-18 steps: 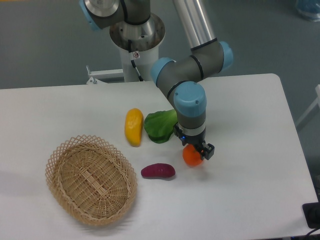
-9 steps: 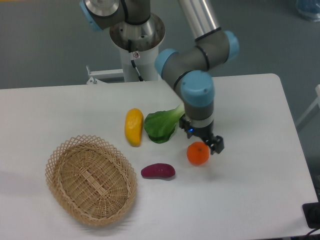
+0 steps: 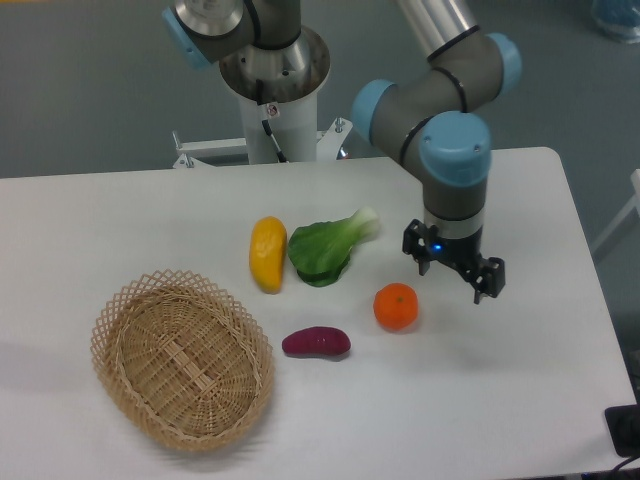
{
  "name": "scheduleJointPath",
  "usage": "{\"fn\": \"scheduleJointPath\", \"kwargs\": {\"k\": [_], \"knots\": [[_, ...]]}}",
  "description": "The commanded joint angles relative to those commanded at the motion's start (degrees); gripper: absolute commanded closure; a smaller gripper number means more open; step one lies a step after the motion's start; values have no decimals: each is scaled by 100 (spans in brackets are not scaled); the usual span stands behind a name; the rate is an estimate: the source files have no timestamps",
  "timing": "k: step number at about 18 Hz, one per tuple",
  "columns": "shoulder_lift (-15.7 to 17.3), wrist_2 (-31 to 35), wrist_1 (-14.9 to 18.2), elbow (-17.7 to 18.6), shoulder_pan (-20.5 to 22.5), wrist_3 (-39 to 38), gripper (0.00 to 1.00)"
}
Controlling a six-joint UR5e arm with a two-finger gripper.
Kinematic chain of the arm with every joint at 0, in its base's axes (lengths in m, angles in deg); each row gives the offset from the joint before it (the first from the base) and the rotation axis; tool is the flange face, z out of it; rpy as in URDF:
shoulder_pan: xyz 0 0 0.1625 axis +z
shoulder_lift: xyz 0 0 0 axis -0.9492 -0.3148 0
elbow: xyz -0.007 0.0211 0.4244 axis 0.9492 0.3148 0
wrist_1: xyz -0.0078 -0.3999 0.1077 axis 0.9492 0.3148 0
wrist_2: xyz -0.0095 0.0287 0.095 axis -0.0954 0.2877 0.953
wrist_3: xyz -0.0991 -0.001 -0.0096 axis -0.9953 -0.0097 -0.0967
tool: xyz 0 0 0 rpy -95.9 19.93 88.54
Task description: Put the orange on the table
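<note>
Now, step: orange (image 3: pixel 396 306) sits free on the surface (image 3: pixel 520 390), left of the gripper (image 3: pixel 455 273).
Gripper: released, empty.
Next: retreat clear.

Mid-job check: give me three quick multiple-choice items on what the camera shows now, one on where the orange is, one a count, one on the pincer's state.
1. Where does the orange lie?
A. in the basket
B. on the table
C. in the pincer

2. How many food items lie on the table?
A. two
B. three
C. four

3. The pincer is
A. open and empty
B. shut on the orange
C. shut on the sweet potato

Answers: 1 B, it sits on white tabletop. 2 C, orange, sweet potato, yellow fruit, leafy green. 3 A, its fingers stand apart, right of the orange.
</note>
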Motion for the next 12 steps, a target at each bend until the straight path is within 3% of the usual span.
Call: {"fn": "scheduleJointPath", "kwargs": {"k": [2,12], "knots": [[-26,-62,230,-185,0,26,0],[-71,-45,213,-186,9,18,0]]}}
